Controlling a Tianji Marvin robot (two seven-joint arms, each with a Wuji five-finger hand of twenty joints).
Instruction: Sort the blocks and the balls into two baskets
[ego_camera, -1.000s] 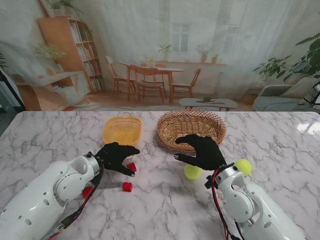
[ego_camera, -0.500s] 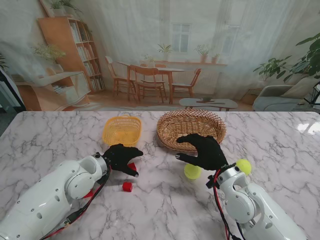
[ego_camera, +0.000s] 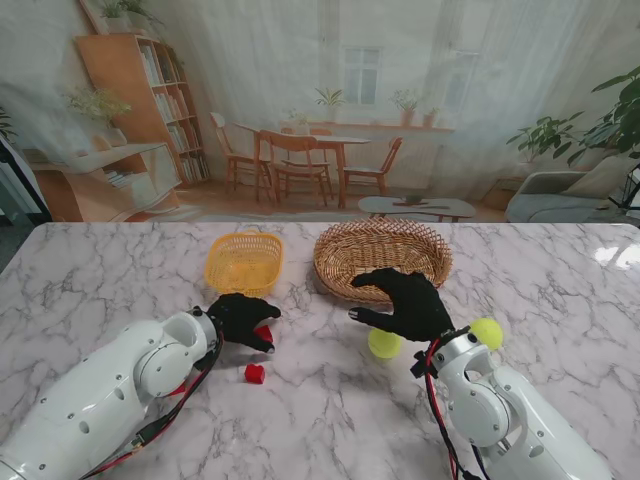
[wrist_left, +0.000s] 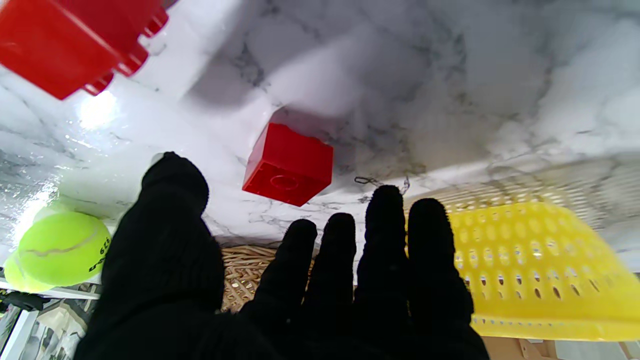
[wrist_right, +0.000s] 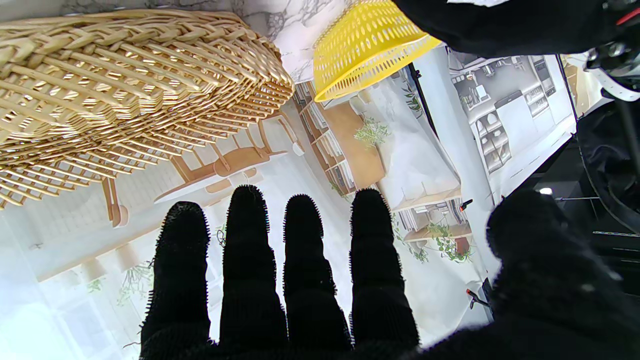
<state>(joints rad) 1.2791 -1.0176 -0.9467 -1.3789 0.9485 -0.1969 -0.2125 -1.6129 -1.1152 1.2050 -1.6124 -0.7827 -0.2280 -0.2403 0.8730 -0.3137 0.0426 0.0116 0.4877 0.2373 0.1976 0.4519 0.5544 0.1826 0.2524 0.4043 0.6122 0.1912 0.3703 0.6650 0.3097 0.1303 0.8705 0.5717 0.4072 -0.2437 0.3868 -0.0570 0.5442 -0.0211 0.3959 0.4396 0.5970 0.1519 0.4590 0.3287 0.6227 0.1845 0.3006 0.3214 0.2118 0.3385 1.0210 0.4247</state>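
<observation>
The black-gloved left hand (ego_camera: 243, 317) hovers over a small red plastic block (ego_camera: 263, 333) on the white marble tabletop (ego_camera: 110, 275), fingers spread and holding nothing; the left wrist view shows the block (wrist_left: 288, 164) lying clear of the fingertips (wrist_left: 384, 200). A second red block (ego_camera: 254, 373) lies nearer to me, apart from the first. The yellow perforated plastic basket (ego_camera: 243, 260) sits just beyond the hand, the oval woven wicker basket (ego_camera: 381, 258) to its right.

To do this step well, I judge the left hand should settle lower, bring thumb and fingers to opposite flat faces of the block, and close gently, since a small smooth cube could easily skid on polished marble. A short lift should then carry it to the yellow basket.

The black-gloved right hand (ego_camera: 405, 303) hangs spread and empty above a yellow-green tennis ball (ego_camera: 384, 344), near the wicker basket's rim; a second tennis ball (ego_camera: 487, 332) rests to its right. Both baskets look empty from the stand view.

On the tennis ball in the left wrist view (wrist_left: 59, 249) dark print reads roughly "623"; no brand name is legible.
</observation>
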